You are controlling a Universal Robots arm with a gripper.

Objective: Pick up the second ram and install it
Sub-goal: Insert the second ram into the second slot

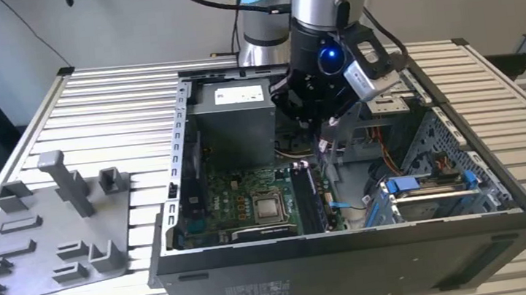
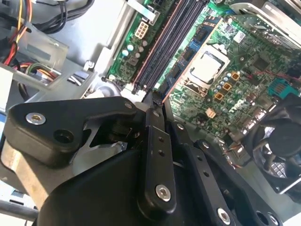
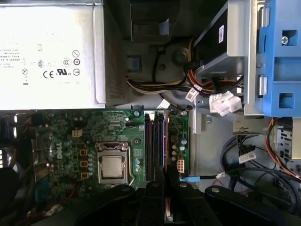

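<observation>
My pincer (image 2: 155,101) is narrow, pinched on the ram (image 3: 166,141), which stands edge-on w/ a coppery edge over the black slot strips (image 3: 149,146), inside the PC case (image 1: 354,270). The green board (image 3: 61,141) is beside it, w/ a square metal chip socket (image 3: 113,165) and a round black fan (image 2: 277,150). The silver power box (image 3: 47,56) has a white label w/ small printed marks. A blue plastic bracket (image 3: 282,56) sits nearby. The case sits on a ribbed silver slat table (image 1: 46,126). At the exterior view's left is a grey plastic tray (image 1: 20,254) w/ an upright post (image 1: 66,179). The wall behind is pale.
</observation>
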